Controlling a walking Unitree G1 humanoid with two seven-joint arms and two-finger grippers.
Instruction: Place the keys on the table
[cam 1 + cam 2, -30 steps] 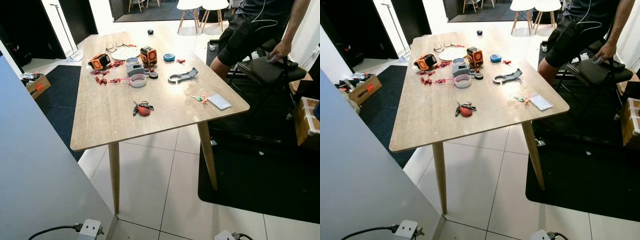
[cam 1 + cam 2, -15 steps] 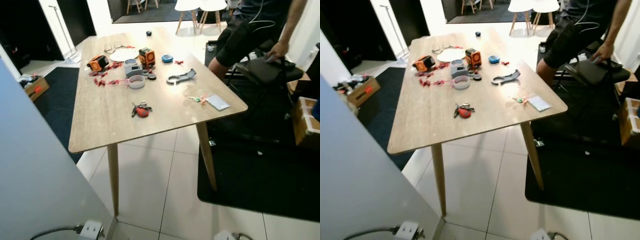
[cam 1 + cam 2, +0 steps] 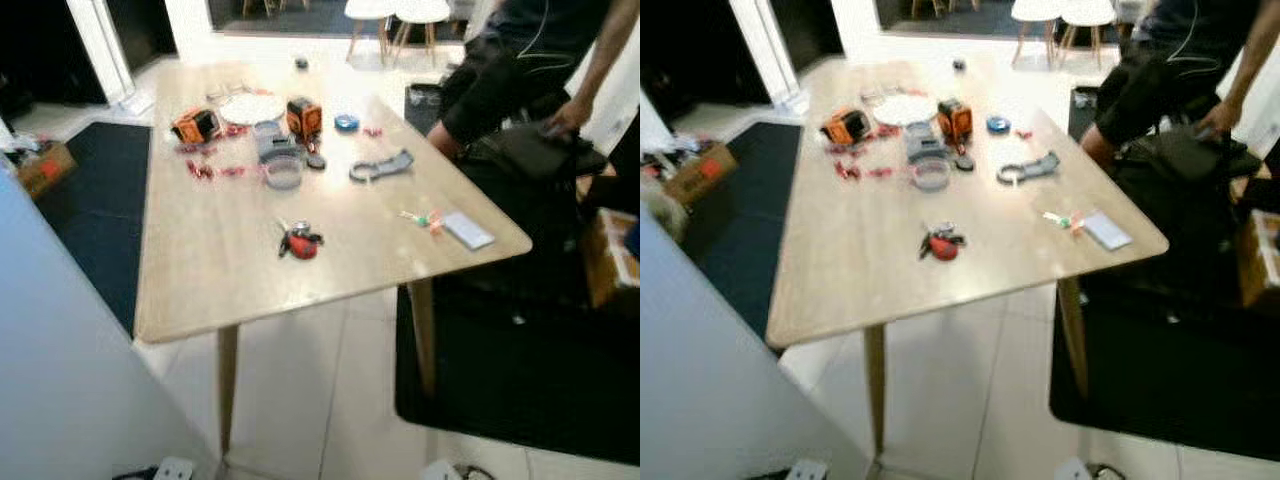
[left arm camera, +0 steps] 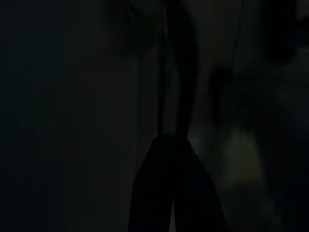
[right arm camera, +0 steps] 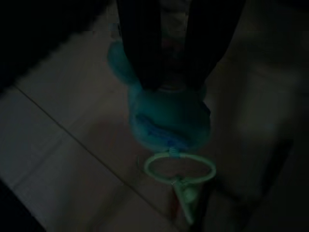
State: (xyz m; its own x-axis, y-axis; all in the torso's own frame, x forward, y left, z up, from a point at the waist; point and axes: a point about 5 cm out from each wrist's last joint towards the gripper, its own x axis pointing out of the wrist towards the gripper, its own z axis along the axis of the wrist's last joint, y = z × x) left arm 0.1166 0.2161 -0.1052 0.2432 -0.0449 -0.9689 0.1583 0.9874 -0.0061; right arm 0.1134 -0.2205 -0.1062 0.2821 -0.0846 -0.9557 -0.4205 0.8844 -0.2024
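Observation:
In the right wrist view my right gripper (image 5: 171, 87) is shut on the keys: a blue soft keychain (image 5: 169, 121) pinched between the black fingers, with a pale ring (image 5: 179, 168) and a key (image 5: 188, 200) hanging below it over tiled floor. The light wooden table (image 3: 220, 290) stands ahead in the eye views, a few steps away. The left wrist view is very dark; the left gripper (image 4: 171, 145) hangs idle with its fingers together.
The table carries a red key bunch (image 3: 299, 242), a tape roll (image 3: 284, 172), orange tools (image 3: 303, 116), a grey part (image 3: 383, 166) and a card (image 3: 468, 230). A person (image 3: 510, 70) leans on a black chair (image 3: 535, 160) at its right. A grey panel (image 3: 70, 380) stands close on my left.
The whole picture has shifted and blurred, so the camera moved; the table now sits slightly nearer and further right. Things on the table lie where they were.

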